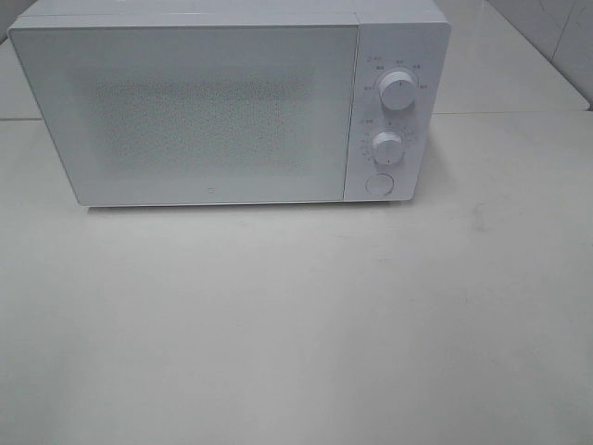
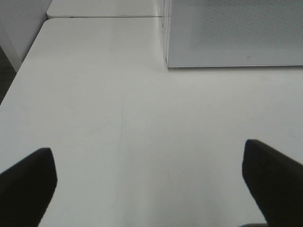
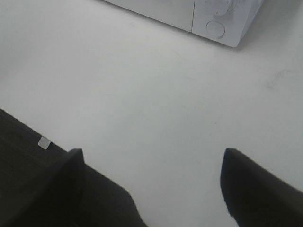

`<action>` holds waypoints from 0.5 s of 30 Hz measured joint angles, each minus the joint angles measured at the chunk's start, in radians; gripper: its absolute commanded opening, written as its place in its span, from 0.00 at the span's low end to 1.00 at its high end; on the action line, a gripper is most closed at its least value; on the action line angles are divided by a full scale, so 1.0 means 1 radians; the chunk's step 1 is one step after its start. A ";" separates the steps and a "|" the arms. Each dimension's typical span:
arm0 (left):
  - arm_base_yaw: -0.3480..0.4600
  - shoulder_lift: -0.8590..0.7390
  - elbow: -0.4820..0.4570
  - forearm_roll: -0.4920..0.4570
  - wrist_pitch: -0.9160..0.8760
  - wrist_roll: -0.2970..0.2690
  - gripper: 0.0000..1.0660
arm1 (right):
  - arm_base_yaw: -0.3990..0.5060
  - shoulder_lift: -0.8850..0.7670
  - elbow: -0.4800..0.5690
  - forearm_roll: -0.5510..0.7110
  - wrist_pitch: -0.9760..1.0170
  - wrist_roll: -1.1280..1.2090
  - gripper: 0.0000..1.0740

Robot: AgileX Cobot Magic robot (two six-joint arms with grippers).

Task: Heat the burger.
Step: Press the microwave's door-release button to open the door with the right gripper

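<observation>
Burger is showing nowhere; we are risking running the microwave (image 1: 213, 111), upper left, empty. Left gripper (image 2: 147, 163) and right gripper (image 3: 154, 161) are hanging, jaws spread.

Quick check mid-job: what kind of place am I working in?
Likely a kitchen-style test setup: a closed white microwave with two knobs, standing on a plain white table, pale tiles behind.

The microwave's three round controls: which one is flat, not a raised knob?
The lowest one, the round button: it lies flat, while the top knob and the middle knob stand out.
</observation>
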 measured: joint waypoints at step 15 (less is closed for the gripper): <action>0.000 0.000 0.000 0.000 0.000 0.000 0.94 | -0.164 -0.283 0.022 -0.112 0.118 0.035 0.71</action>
